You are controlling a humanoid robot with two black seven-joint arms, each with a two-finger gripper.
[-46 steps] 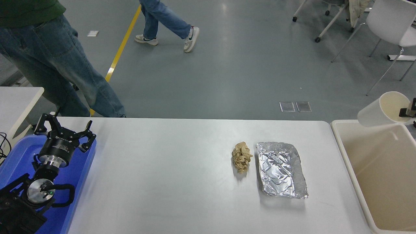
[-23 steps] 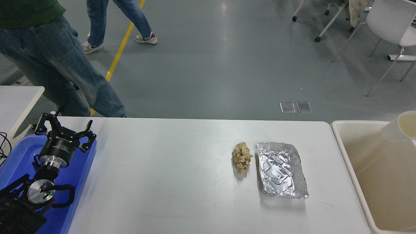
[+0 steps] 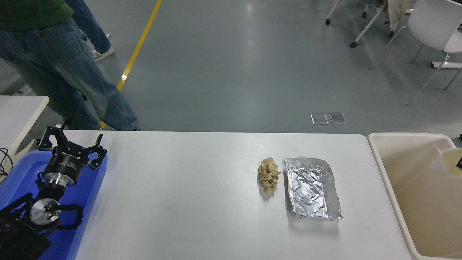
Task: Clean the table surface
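The white table surface [image 3: 187,187] carries a crumpled brown paper ball [image 3: 268,174] and, just to its right, a crinkled silver foil tray [image 3: 312,187]. My left gripper [image 3: 72,139] is parked open and empty over the blue tray at the lower left. Only a black sliver of my right gripper [image 3: 460,162] shows at the right edge. It holds a blurred white cup [image 3: 450,159] at the mouth of the beige bin [image 3: 386,173], which stands off the table's right end.
A blue plastic tray [image 3: 21,169] lies under the left arm. A smaller white table [image 3: 18,108] stands at the far left. A person in jeans [image 3: 72,79] stands at the table's far left corner. White chairs [image 3: 436,25] stand at the back right.
The white cup and my right gripper have moved down and right, from above the bin's far rim to the bin's mouth. A walking person has left toward the upper left.
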